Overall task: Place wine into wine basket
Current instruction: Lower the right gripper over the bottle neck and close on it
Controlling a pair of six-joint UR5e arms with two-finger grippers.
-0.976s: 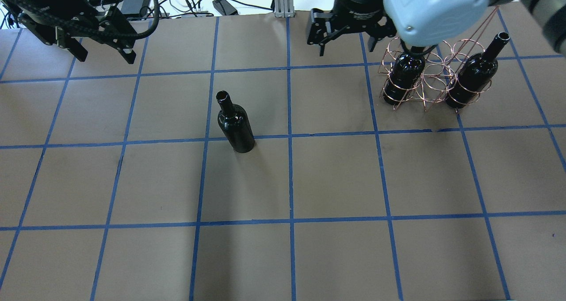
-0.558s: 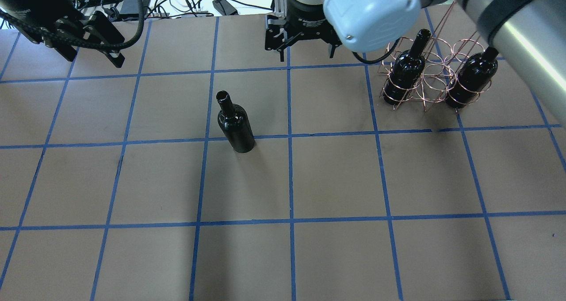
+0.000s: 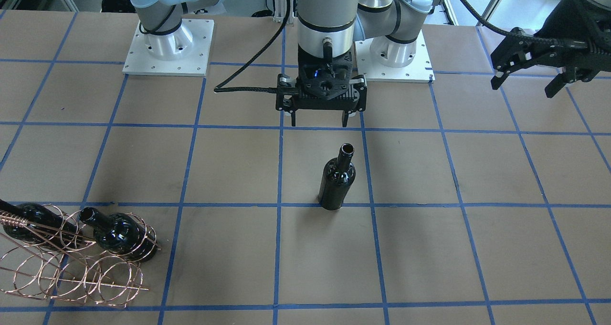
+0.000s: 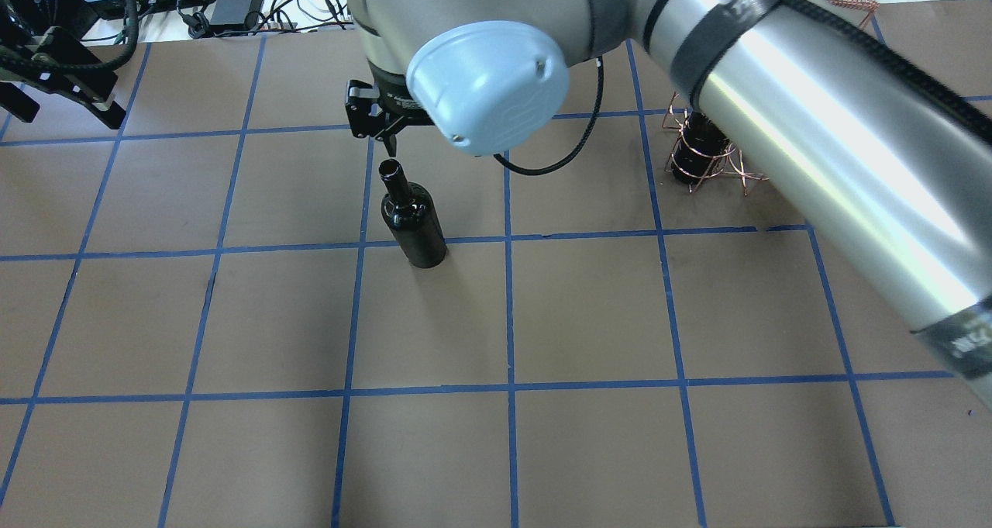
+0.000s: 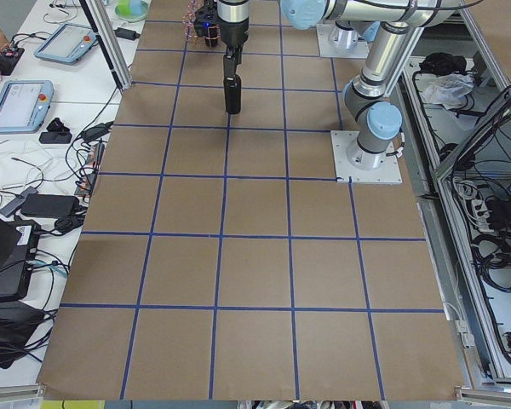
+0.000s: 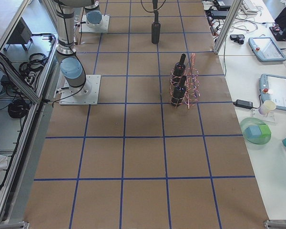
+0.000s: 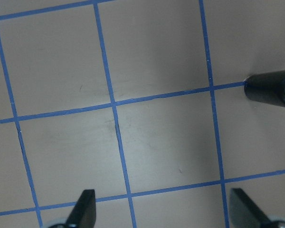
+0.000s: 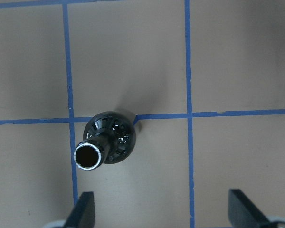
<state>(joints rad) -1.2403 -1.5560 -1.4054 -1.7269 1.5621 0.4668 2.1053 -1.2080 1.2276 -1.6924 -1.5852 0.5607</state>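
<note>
One wine bottle (image 3: 337,182) stands upright and alone on the brown table; it also shows in the overhead view (image 4: 415,226) and the right wrist view (image 8: 108,142). My right gripper (image 3: 319,123) is open and empty. It hangs above the table just on the robot's side of the bottle's neck. The bottle's mouth lies above the left finger (image 8: 84,211) in the wrist view. The copper wire wine basket (image 3: 71,267) holds two more dark bottles (image 3: 121,236). My arm mostly hides it in the overhead view (image 4: 728,173). My left gripper (image 3: 524,84) is open and empty, far off to the side.
Blue tape lines grid the table. The arm bases on white plates (image 3: 167,67) stand at the robot's edge. Cables and boxes (image 4: 232,1) lie beyond the far edge. The left wrist view catches the bottle's base (image 7: 270,90) at its right edge.
My right arm has swung from the basket across to the lone bottle, gripper still open. My left gripper has drawn further out toward the table's edge.
</note>
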